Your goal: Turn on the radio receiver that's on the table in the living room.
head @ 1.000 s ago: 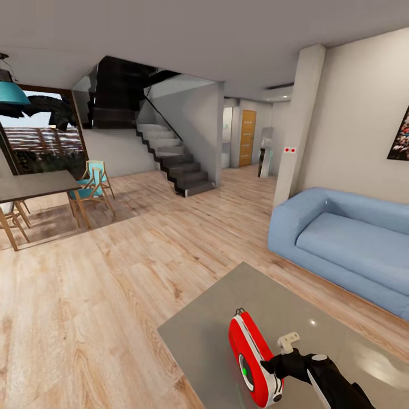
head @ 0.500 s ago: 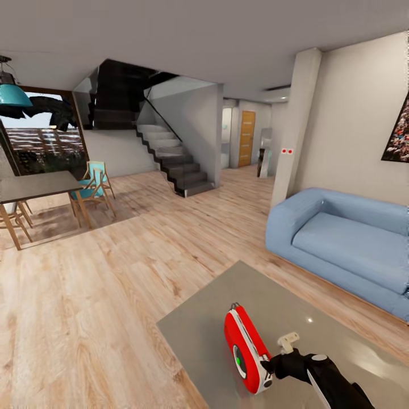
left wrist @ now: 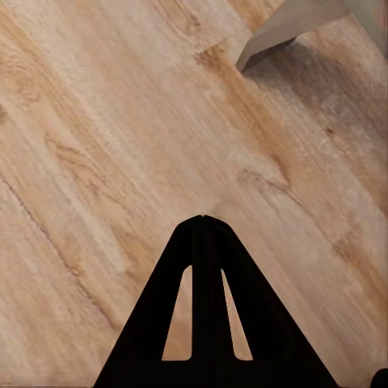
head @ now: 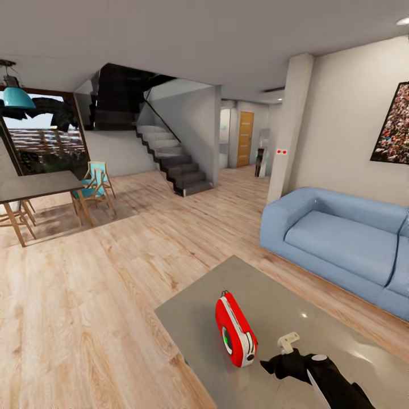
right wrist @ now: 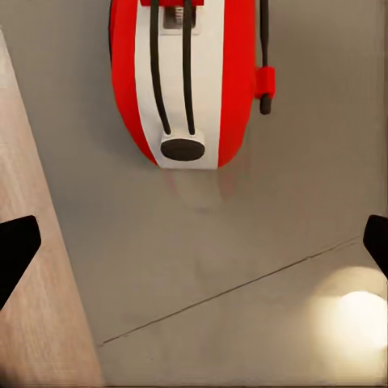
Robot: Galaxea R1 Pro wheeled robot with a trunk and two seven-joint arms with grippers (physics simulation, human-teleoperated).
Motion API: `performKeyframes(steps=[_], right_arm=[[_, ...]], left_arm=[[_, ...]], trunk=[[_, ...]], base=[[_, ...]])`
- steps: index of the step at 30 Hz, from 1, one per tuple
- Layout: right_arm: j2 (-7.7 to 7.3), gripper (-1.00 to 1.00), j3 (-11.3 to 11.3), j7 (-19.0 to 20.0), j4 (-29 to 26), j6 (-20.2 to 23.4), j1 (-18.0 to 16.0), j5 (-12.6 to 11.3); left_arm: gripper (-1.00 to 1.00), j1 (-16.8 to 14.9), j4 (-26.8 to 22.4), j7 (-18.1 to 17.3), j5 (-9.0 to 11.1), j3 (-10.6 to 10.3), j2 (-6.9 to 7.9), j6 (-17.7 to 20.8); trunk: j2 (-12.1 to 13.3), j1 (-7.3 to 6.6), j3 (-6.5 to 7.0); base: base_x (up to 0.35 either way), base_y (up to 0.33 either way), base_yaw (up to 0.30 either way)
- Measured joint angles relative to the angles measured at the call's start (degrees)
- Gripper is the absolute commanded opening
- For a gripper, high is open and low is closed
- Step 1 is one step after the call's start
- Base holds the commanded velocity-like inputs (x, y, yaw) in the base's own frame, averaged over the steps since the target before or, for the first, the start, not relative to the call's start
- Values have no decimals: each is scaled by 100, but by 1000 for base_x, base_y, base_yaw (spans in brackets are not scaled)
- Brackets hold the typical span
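The red radio receiver (head: 234,331) stands on its edge on the low, glossy grey table (head: 199,324), its round dial glowing green. In the right wrist view the radio receiver (right wrist: 184,77) shows its white side band, thin wire handle and a dark oval button. My right gripper (head: 272,363) hovers over the table just short of the radio, apart from it. There it is open, and the right gripper (right wrist: 194,242) has its fingers (right wrist: 16,246) spread wide with nothing between them. My left gripper (left wrist: 202,220) is shut, hanging over the wood plank floor (left wrist: 97,121).
A blue sofa (head: 341,244) runs along the right wall under a dark framed picture (head: 392,125). A taller dark-topped table (head: 34,184) with chairs stands at the far left, stairs (head: 170,159) at the back. A table leg (left wrist: 283,32) shows near the left gripper.
The whole view has shifted, so the camera moved. The right gripper touched the radio's near end a second ago; now a gap separates them.
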Motion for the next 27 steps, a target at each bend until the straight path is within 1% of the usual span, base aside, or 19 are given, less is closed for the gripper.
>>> performKeyframes(steps=[3, 8, 15, 27], right_arm=[[0, 100, 5, -1, 2, 0, 0, 2], [10, 100, 7, -2, 2, 0, 0, 0], [64, 100, 23, -23, 33, -13, 0, 6], [105, 100, 25, -56, 90, -18, 0, 10]], left_arm=[[-100, 0, 0, -6, 2, -1, 0, 4], [-100, 0, 0, -5, 2, -1, -6, -6], [-100, 0, 0, 0, 2, -1, -9, -9], [-100, 0, 0, 7, 2, -1, -18, -9]], trunk=[[121, -67, 54], [321, -176, 144], [602, -330, 269], [1083, -594, 485]], base=[[-14, 23, 0], [-3, 193, 0], [-25, 302, 0], [-106, 320, 0]])
